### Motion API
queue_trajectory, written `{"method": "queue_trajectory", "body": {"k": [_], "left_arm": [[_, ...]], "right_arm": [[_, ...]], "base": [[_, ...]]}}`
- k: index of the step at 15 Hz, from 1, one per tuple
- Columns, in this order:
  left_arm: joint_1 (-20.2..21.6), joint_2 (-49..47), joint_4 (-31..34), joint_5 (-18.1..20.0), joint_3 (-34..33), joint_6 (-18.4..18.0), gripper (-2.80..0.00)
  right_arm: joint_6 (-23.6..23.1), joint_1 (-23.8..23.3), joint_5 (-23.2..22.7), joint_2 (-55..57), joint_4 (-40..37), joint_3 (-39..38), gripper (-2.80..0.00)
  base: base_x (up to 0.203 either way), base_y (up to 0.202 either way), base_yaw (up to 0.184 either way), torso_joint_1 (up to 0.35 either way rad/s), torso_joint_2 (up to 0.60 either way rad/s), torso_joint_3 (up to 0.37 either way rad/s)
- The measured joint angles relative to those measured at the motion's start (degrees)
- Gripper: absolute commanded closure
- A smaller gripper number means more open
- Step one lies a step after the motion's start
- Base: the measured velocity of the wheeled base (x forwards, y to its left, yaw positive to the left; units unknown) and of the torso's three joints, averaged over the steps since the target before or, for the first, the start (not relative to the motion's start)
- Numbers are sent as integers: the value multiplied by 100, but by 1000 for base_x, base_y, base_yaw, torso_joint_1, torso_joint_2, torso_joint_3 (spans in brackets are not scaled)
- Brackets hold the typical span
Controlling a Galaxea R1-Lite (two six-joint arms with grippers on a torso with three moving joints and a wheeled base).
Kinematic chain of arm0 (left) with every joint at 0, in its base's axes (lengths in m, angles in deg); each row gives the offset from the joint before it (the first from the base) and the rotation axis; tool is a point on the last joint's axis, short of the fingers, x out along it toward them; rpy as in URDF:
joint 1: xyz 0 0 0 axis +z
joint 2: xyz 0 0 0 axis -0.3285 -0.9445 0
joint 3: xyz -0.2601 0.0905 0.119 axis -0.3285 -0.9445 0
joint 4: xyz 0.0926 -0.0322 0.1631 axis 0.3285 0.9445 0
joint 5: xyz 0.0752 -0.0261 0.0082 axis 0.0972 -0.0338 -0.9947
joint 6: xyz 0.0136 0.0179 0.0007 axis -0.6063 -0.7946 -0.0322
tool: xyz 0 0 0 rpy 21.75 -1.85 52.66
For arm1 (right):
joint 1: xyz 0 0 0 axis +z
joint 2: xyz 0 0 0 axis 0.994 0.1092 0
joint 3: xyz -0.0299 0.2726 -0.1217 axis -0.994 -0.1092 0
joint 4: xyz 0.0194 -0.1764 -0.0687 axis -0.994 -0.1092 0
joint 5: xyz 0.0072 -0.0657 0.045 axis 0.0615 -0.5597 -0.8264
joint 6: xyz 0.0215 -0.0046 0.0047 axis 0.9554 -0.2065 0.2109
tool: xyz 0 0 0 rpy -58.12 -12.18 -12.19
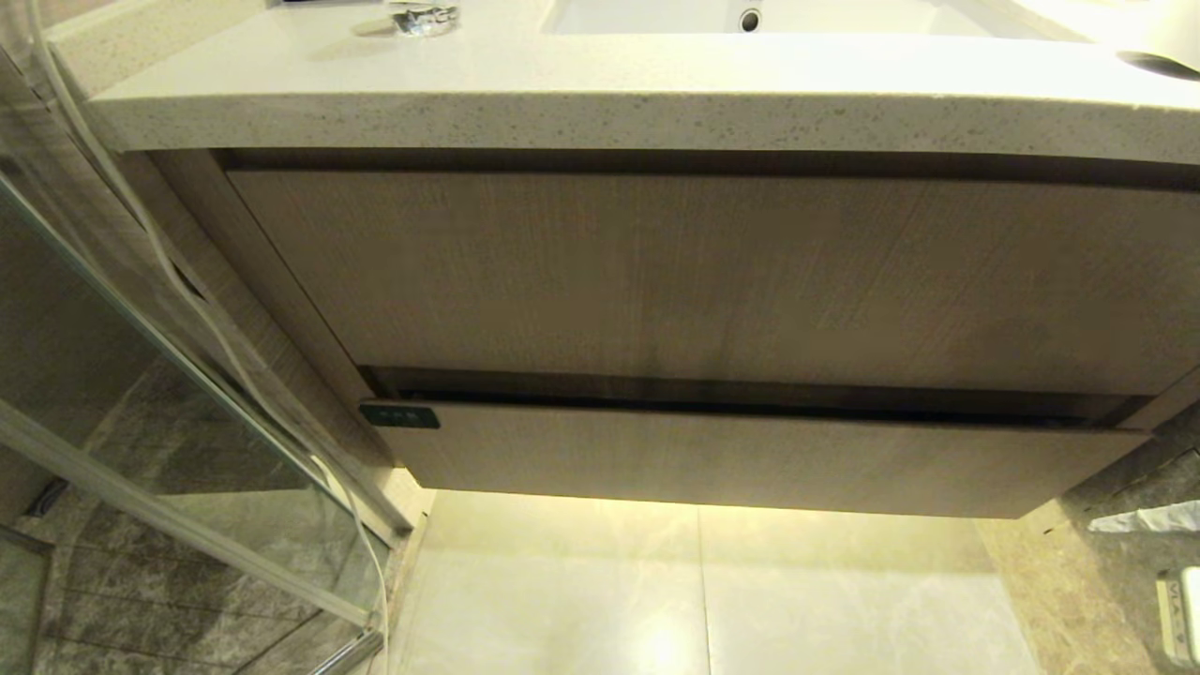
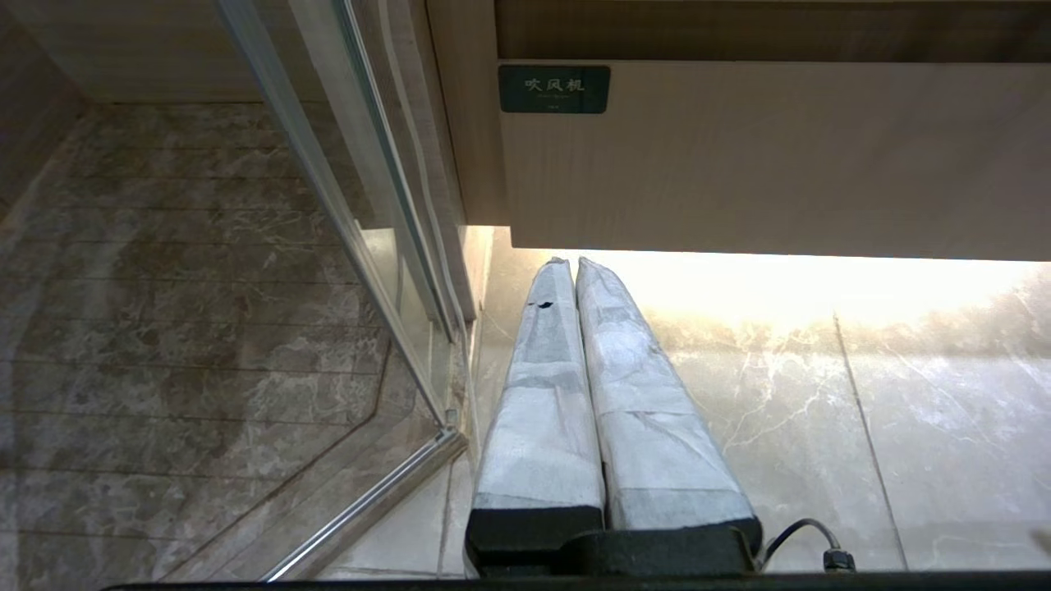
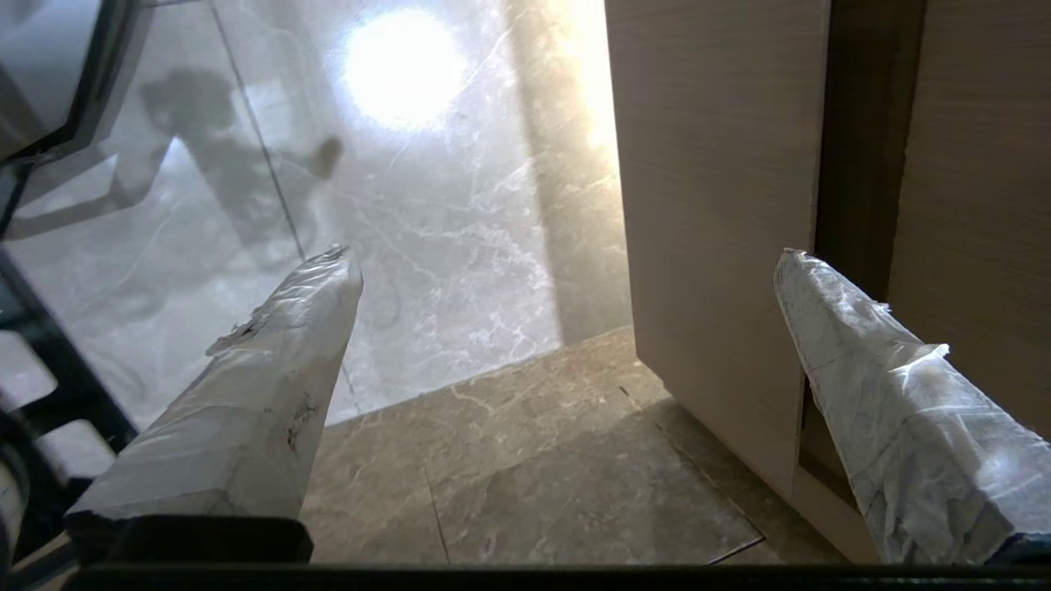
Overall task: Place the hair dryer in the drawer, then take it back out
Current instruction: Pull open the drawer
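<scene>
Two end effectors, both empty — left end effector (image 2: 575, 267) fingers pressed together below the drawer (image 1: 750, 459); right end effector (image 3: 566, 271) spread wide beside it.

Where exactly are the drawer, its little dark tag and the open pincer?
drawer (image 1: 750, 459), head view, middle of its wood-grain front.
dark tag (image 2: 554, 89), left wrist view, centre of the label.
right pincer (image 3: 566, 271), right wrist view, between its spread fingertips.
</scene>
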Motion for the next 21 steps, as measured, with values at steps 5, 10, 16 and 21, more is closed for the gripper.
{"method": "queue_trajectory", "body": {"k": [5, 10, 16, 21], "left_arm": [[0, 0, -2, 2, 0, 0, 0], [0, 0, 0, 0, 0, 1, 0], [0, 0, 0, 2, 0, 0, 0], [0, 0, 0, 2, 0, 0, 0]], "right_arm": [[15, 5, -6, -16, 665, -390, -280], [46, -2, 0, -61, 800, -579, -280], [16, 6, -65, 191, 932, -886, -280], [9, 30, -138, 1203, 1858, -863, 0]], "base": [[0, 0, 0, 0, 0, 0], [0, 0, 0, 0, 0, 0], [0, 0, 0, 0, 0, 0], [0, 0, 0, 0, 0, 0]]}}
